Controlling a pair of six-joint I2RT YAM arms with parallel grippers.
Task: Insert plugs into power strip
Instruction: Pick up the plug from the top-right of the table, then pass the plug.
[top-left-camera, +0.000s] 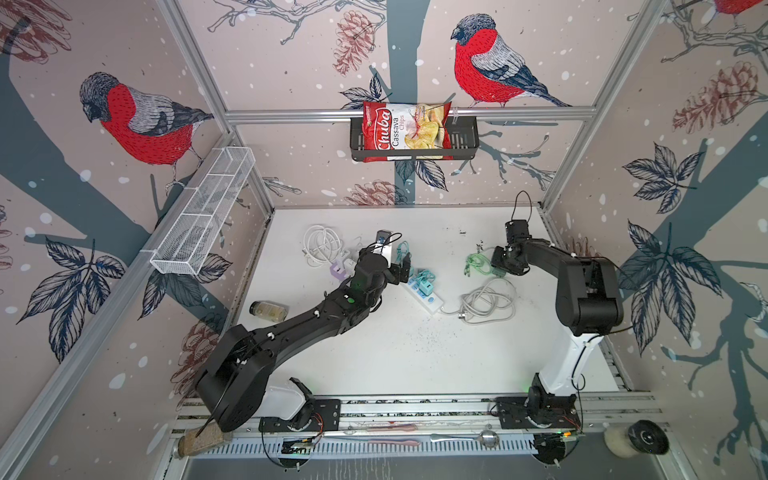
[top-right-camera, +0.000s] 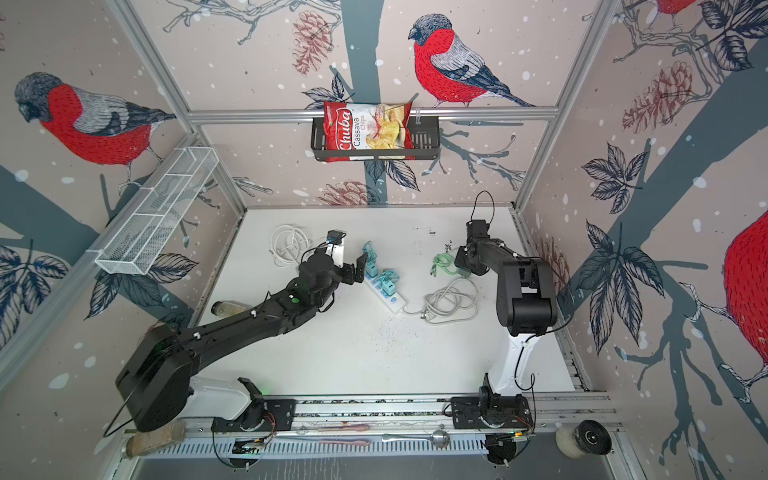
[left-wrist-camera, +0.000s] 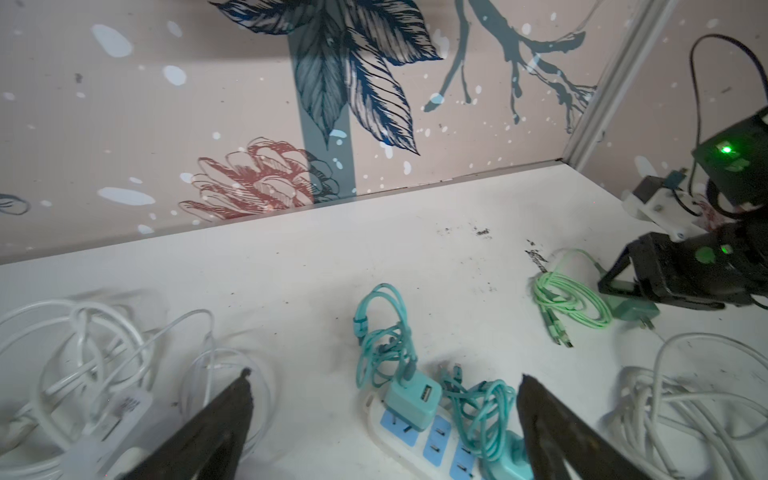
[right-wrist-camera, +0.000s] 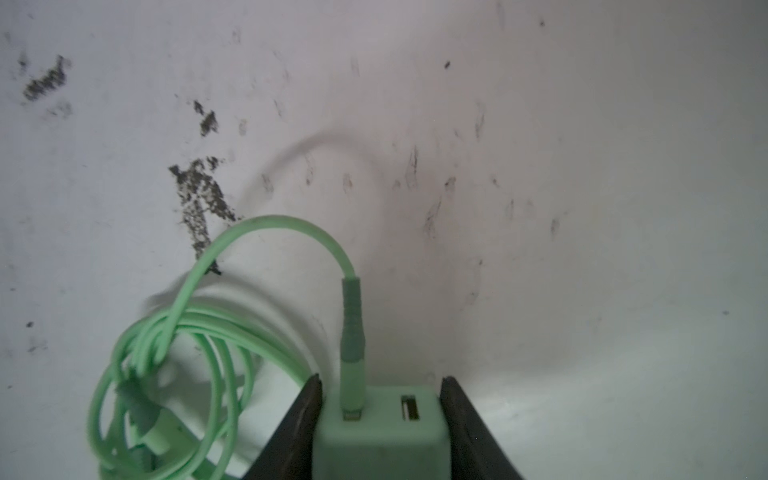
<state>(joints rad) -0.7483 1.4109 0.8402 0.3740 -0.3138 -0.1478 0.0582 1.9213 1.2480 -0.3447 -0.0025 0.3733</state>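
I hold the boxy mint-green charger plug (right-wrist-camera: 382, 436) clamped in my right gripper (right-wrist-camera: 380, 386), right of the long white power strip (left-wrist-camera: 434, 451) | my left gripper (left-wrist-camera: 385, 375) gapes wide over that strip

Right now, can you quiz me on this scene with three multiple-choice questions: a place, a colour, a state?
1. The chips bag sits: A) on the table B) in the black basket C) in the wire shelf
2. The plug in the right claw is: A) white B) teal C) mint green
3. The left claw is: A) open, empty B) shut on a cord C) shut on a plug
Answers: B, it leans in the wall basket; C, the wrist view shows it gripped; A, its jaws stand wide near the power strip.
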